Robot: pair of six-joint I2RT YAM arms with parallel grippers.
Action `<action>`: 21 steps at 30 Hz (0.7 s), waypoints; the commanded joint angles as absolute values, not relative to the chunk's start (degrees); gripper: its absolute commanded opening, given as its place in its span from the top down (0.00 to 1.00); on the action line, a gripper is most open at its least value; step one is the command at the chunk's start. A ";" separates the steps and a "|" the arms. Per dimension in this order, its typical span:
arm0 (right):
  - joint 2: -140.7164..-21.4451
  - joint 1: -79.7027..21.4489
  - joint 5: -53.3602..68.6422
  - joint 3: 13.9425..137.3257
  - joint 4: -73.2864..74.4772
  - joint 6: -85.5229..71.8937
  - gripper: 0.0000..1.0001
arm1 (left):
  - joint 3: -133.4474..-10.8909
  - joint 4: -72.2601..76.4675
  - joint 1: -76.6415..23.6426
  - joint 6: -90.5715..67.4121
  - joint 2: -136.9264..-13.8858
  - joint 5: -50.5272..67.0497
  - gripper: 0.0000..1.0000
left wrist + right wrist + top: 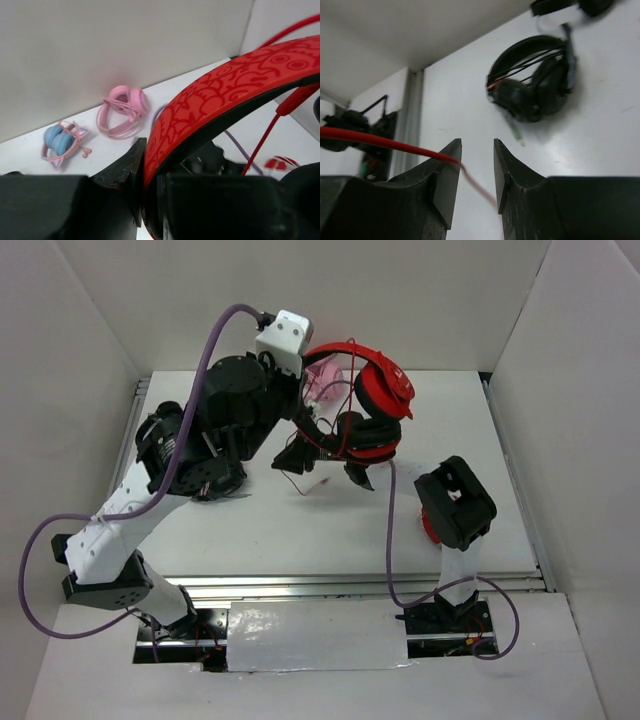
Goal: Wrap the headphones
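Between the parted fingers of the right gripper (476, 149), nearest the arms' bases, runs the cable (380, 137) of the headphones (385, 390). It is a thin red line entering from the left of the right wrist view, lying over the tip of the left finger and dropping through the gap. The jaws stand apart and nothing is pinched; whether the cable touches the right finger cannot be told. Its long axis crosses the gap obliquely, so closing the jaws would probably catch it where it lies.

Beyond, higher up in the overhead view, the left gripper (150, 172) is clenched on the patterned red headband. It holds the headphones aloft above the middle of the worktop (250, 530), one red cup uppermost. The right arm is thus the nearer to the free run of cable, and the left arm serves as holder. Winding would call for carrying the cable up toward the band. A further stretch of thin red cable hangs below the held pair.

The worktop is white, flat and smooth. A black pair (535, 85) lies on it ahead of the right gripper. Farther off, near the rear wall (125, 45), lie a pink pair (122, 112) and a blue-and-pink pair (60, 142). White walls close three sides, leaving moderate room for a sweep.
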State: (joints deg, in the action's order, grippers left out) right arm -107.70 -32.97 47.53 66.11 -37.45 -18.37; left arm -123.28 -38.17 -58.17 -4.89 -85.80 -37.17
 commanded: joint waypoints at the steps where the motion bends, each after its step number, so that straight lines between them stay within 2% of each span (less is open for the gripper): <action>1: -109.85 -35.59 53.86 62.76 -55.78 -31.86 0.60 | -131.03 -37.79 -53.72 -5.36 -87.62 -37.98 1.00; 3: -113.37 -36.99 56.50 61.36 -63.08 -35.67 0.65 | -132.44 -37.36 -51.60 -6.15 -88.06 -35.34 1.00; 4: -114.60 -38.31 57.21 61.17 -65.28 -37.16 0.70 | -132.71 -36.92 -50.72 -6.24 -88.15 -34.90 1.00; 5: -116.35 -39.10 58.17 60.30 -70.00 -40.66 0.83 | -132.63 -36.48 -49.41 -6.33 -88.07 -35.07 1.00; 7: -118.12 -40.07 59.15 58.63 -74.94 -43.84 0.92 | -132.28 -35.77 -47.30 -6.50 -87.63 -35.42 1.00; 11: -117.96 -40.69 61.08 52.49 -88.02 -51.05 1.00 | -130.87 -35.07 -42.29 -8.08 -86.93 -37.88 1.00; 16: -108.76 -40.69 56.63 36.85 -94.05 -52.13 1.00 | -129.65 -36.56 -30.71 -13.96 -89.12 -34.46 1.00; 19: -99.80 -42.18 50.66 28.93 -89.06 -46.86 1.00 | -128.41 -36.65 -25.42 -18.01 -92.19 -37.60 1.00; 21: -94.16 -44.02 46.78 25.15 -79.93 -40.19 1.00 | -128.23 -38.05 -23.48 -20.21 -94.64 -37.27 1.00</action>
